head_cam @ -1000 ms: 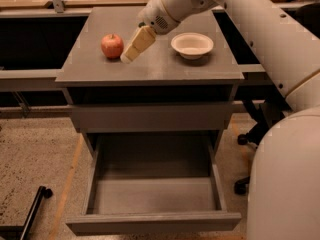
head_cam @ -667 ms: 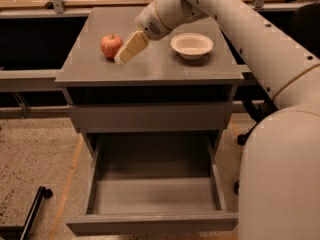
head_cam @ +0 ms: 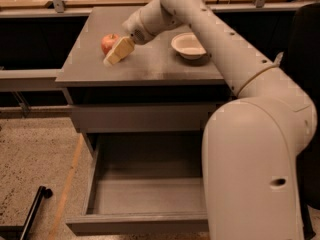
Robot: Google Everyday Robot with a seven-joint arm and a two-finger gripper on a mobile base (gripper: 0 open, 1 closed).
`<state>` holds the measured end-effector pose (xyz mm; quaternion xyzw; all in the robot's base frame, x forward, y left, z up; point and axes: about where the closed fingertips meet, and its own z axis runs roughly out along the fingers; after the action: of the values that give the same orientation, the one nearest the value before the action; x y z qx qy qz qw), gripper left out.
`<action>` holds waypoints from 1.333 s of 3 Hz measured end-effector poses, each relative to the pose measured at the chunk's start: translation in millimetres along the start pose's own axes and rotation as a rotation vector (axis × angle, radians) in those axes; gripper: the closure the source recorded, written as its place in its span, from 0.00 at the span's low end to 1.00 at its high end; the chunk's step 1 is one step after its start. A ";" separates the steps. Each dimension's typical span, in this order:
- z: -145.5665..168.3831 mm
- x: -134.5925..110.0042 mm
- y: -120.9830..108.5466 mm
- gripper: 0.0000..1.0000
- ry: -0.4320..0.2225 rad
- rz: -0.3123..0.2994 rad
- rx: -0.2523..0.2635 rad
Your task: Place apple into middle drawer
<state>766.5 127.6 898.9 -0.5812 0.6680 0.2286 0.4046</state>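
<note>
camera view: red apple [head_cam: 108,43] sitting on grey bench [head_cam: 150,70] top, toward left; tan-tipped hand [head_cam: 119,51] low above bench surface just right of apple, angled down-left, touching or nearly touching it; cannot tell whether hand apart or together. white bowl [head_cam: 188,45] upright on same top, well apart to right of hand, with white arm reaching across above. middle drawer [head_cam: 145,196] standing open below bench front, grey floor and low side walls exposed, right part hidden behind robot's white body.
</note>
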 end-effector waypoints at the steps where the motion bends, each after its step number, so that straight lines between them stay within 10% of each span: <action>1: 41.3 8.7 -15.4 0.00 -0.023 -0.001 -0.027; 2: 61.4 12.2 -25.0 0.00 -0.044 0.007 -0.036; 4: 72.3 5.2 -33.5 0.41 -0.080 -0.004 -0.035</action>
<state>818.6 173.3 859.2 -0.5798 0.6460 0.2628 0.4212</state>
